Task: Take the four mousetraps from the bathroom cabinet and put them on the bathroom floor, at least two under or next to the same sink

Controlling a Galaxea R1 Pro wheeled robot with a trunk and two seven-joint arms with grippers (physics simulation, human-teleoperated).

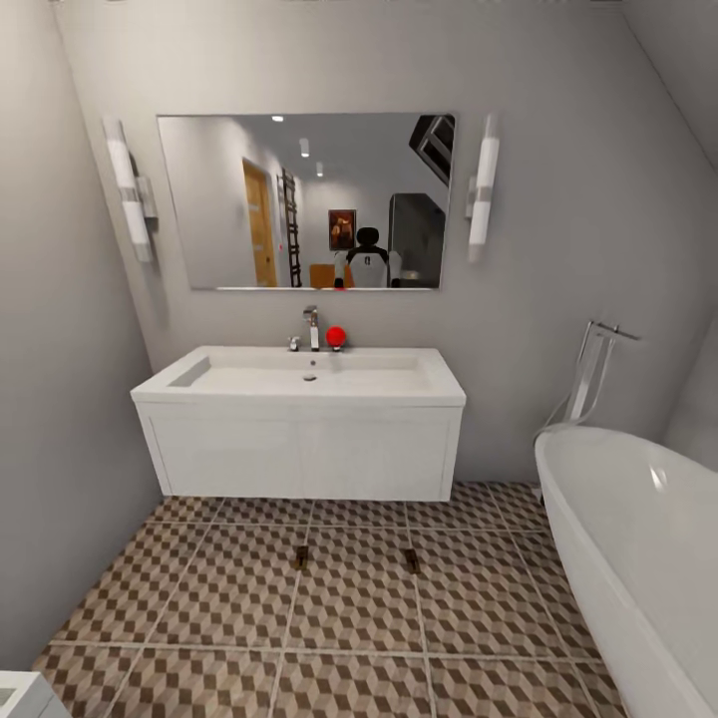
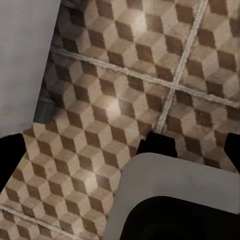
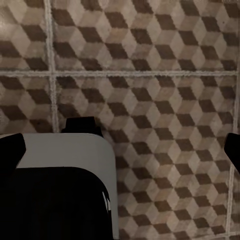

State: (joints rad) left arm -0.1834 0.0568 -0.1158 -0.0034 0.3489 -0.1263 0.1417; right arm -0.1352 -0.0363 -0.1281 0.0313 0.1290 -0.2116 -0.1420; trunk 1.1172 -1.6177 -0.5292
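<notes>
Two mousetraps (image 1: 299,557) lay before the sink (image 1: 299,384); both grippers' fingers stood apart, empty; fetching more from the cabinet seemed next.

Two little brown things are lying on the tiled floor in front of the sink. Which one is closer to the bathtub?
The right-hand mousetrap is closer to the bathtub. The other mousetrap lies to its left, in line with the tap above.

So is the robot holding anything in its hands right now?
No. Both hands look open and empty, with just the tiled bathroom floor between the fingers. Two mousetraps lie below the sink.
</notes>
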